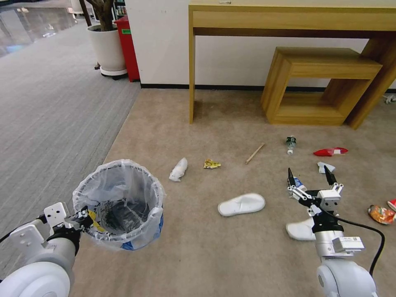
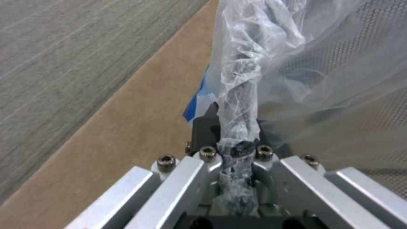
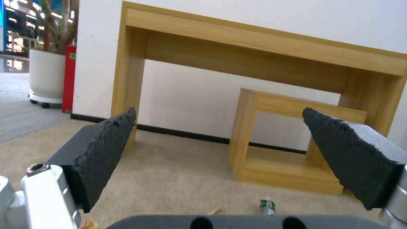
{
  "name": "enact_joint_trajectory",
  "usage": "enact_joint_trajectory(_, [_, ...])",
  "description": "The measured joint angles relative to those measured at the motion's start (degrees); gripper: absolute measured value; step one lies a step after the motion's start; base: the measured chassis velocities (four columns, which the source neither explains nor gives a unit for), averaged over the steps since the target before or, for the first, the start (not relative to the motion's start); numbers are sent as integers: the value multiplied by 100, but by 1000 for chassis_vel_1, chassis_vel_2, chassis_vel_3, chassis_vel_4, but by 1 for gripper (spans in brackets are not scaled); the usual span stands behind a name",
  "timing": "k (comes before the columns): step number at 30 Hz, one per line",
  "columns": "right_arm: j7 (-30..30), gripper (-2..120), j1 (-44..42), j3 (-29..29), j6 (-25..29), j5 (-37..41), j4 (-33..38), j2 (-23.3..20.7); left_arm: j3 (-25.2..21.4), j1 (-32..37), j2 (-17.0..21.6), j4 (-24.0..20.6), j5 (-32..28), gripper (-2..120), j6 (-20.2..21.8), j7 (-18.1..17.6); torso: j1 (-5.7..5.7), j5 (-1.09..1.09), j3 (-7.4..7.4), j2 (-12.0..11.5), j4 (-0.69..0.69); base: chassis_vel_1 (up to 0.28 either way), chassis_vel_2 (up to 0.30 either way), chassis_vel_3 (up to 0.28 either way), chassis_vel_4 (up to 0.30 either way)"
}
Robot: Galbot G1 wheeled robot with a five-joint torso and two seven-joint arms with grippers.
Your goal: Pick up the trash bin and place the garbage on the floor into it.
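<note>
Hiding a second slipper [image 1: 300, 229] — right gripper [image 1: 310, 175], fingers spread.

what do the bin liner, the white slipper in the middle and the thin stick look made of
The translucent white bin liner looks like thin plastic film: crinkled, glossy, see-through, its rim pinched in the left gripper. The flat white slipper seems soft cloth, matte with stitched lines. The thin tan stick looks like bare wood, though bamboo is possible.
</note>
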Motion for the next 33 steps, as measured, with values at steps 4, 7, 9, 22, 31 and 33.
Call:
enact_joint_trajectory(4, [2, 100, 20, -20, 1, -26, -11, 36, -3, -1, 1, -2, 2, 1, 0, 3, 0, 1, 0, 0, 1, -154, 185, 187, -153])
enact_joint_trajectory(7, [10, 100, 18, -40, 5, -39, -24, 52, -47, 1, 14, -2, -7, 1, 0, 11, 0, 0, 0, 0, 1, -160, 184, 155, -172])
enact_joint_trajectory(9, [21, 100, 8, -56, 7, -56, -25, 64, -103, 9, 22, -2, -28, 1, 0, 27, 0, 1, 0, 0, 1, -167, 183, 151, -191])
enact_joint_trajectory(22, [87, 100, -17, -71, 34, -79, 9, 83, -176, 28, 26, 16, -47, 1, 0, 39, 1, 0, 2, 0, 0, -151, 152, 161, -158])
enact_joint_trajectory(31, [368, 100, -3, -72, -128, 18, 11, 40, -178, 27, 14, 16, -44, 1, 0, 39, 0, 1, 0, 0, 1, -8, 7, 11, -4])
enact_joint_trajectory(33, [455, 100, 1, -65, -207, 95, 12, 12, -164, 27, -17, 35, -30, 1, 0, 38, 0, 1, 0, 0, 0, 0, 0, 0, 0])
